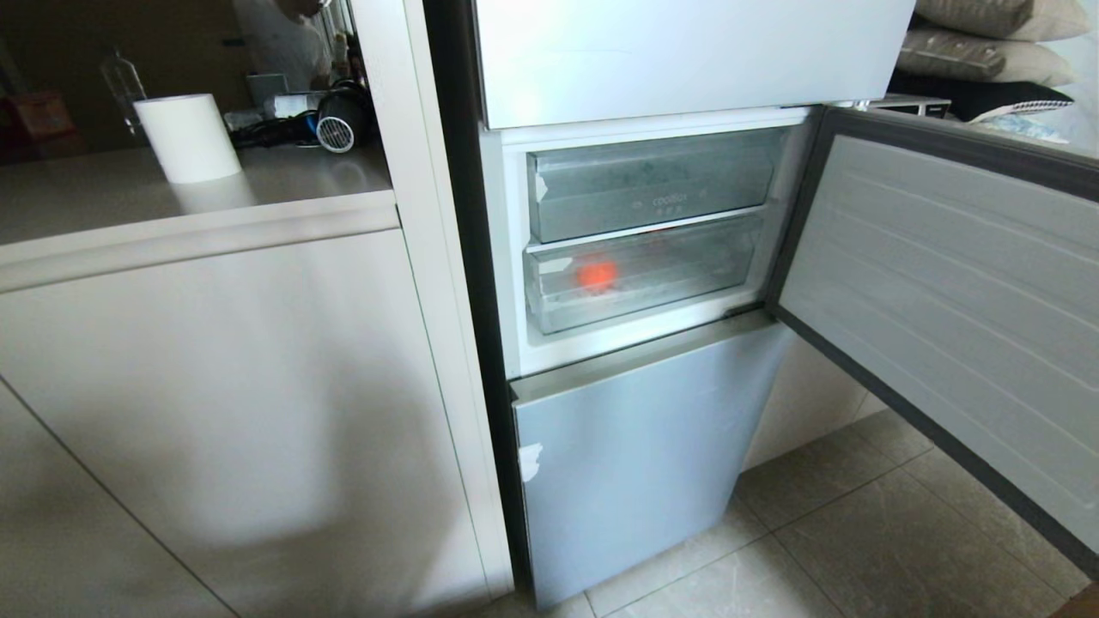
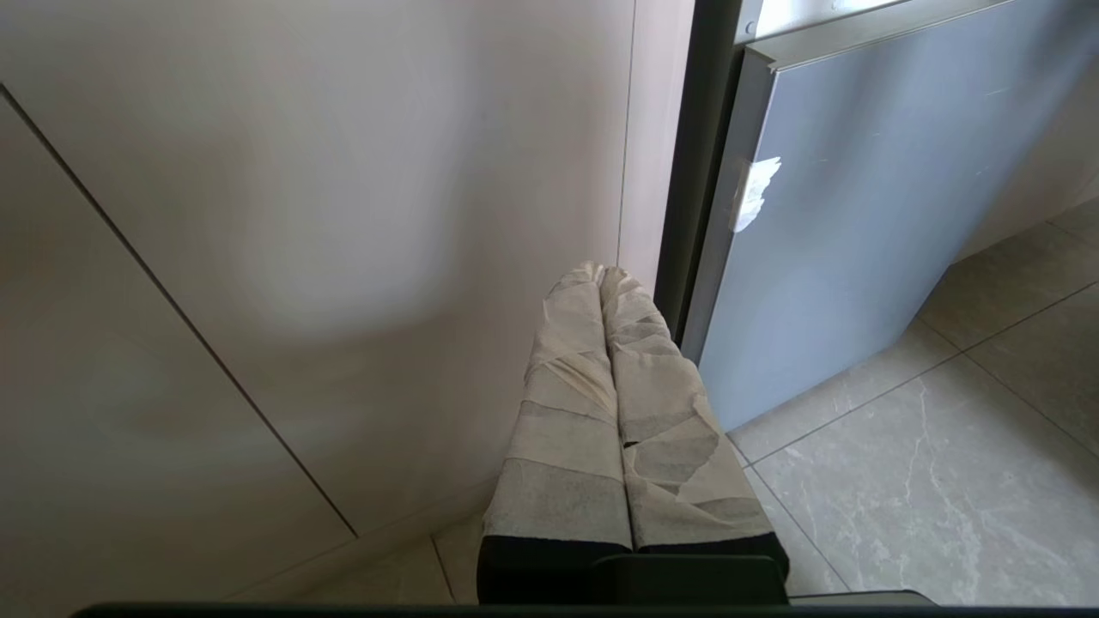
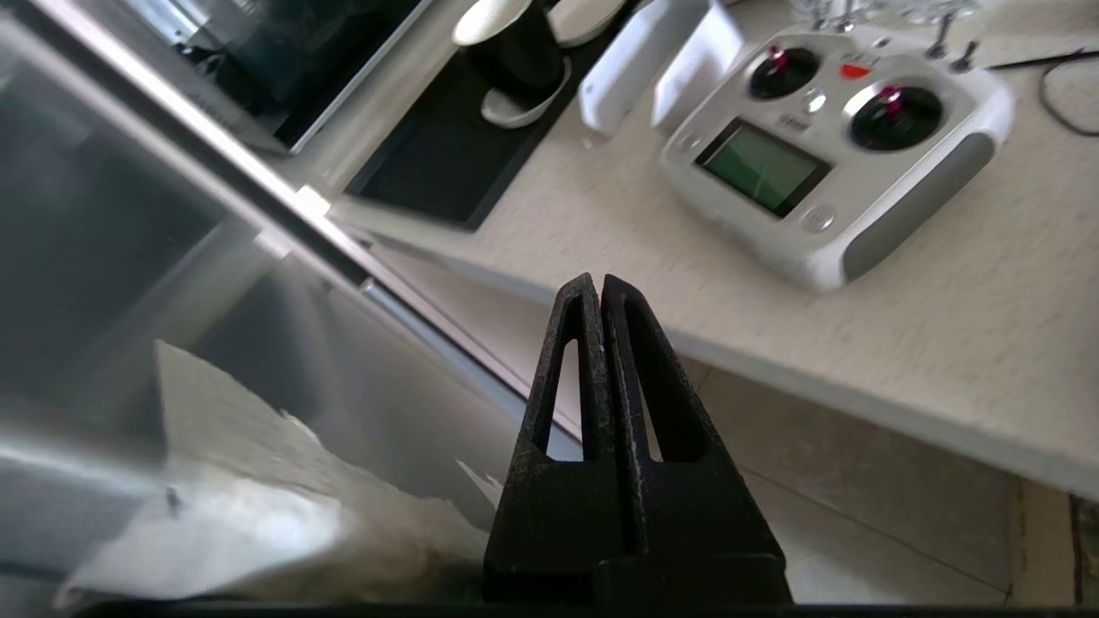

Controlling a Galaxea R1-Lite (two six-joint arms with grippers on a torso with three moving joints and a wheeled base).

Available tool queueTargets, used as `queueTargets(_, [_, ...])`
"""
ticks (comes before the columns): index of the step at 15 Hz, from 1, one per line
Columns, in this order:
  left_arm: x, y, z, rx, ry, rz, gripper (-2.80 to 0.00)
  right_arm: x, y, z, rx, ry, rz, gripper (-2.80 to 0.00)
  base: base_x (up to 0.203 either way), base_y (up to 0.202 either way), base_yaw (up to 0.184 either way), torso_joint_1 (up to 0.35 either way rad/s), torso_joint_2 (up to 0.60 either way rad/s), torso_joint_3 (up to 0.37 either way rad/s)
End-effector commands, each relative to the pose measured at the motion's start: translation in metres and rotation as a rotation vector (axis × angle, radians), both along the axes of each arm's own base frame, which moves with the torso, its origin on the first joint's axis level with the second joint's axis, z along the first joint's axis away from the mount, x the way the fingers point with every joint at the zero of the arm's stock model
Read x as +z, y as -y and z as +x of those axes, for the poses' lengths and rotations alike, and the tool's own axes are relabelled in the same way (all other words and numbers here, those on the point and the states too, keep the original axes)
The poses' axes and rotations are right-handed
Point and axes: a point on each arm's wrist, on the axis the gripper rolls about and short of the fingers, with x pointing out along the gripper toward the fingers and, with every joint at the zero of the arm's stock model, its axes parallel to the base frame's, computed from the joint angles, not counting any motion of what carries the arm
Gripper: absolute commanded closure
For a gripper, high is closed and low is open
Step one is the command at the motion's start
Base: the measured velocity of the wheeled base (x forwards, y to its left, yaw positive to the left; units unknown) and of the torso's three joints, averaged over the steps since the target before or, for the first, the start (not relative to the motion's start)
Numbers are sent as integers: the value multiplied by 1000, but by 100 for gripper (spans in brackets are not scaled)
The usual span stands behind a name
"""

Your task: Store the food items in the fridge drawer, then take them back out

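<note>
While the red fruit (image 1: 596, 274) sits inside the closed fridge drawer (image 1: 644, 273), middle of the head view, both grippers are clenched empty: left gripper (image 2: 601, 273), right gripper (image 3: 595, 281). Fruit's probably light, firm, glossy-slick, so pinch across its widest part.

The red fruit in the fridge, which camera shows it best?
The head view: the red fruit shows through the frosted front of the shut fridge drawer. Neither wrist view shows it; the left sees the lower fridge door, the right a countertop with a remote controller.
</note>
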Motion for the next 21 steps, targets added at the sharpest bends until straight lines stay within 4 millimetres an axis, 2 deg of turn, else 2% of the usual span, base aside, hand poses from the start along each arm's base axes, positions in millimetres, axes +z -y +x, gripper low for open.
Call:
queueTargets(1, [0,0,0,1,-1,0,0,9,-33,-5,34,21,-52,0,0,0,0,0,0,0])
queueTargets(7, [0,0,0,1,-1,0,0,0,-113,-19,117,57,-118,0,0,0,0,0,0,0])
queueTargets(10, [0,0,0,2,-1,0,0,-10,-144,-32,108,76,-147,0,0,0,0,0,0,0])
queueTargets(13, [0,0,0,2,-2,0,0,-18,-160,-36,162,93,-153,0,0,0,0,0,0,0])
queueTargets(17, [0,0,0,1,-1,0,0,-10,-177,-34,317,142,-167,0,0,0,0,0,0,0])
queueTargets(21, [0,0,0,2,-1,0,0,0,-194,-25,522,118,-100,0,0,0,0,0,0,0])
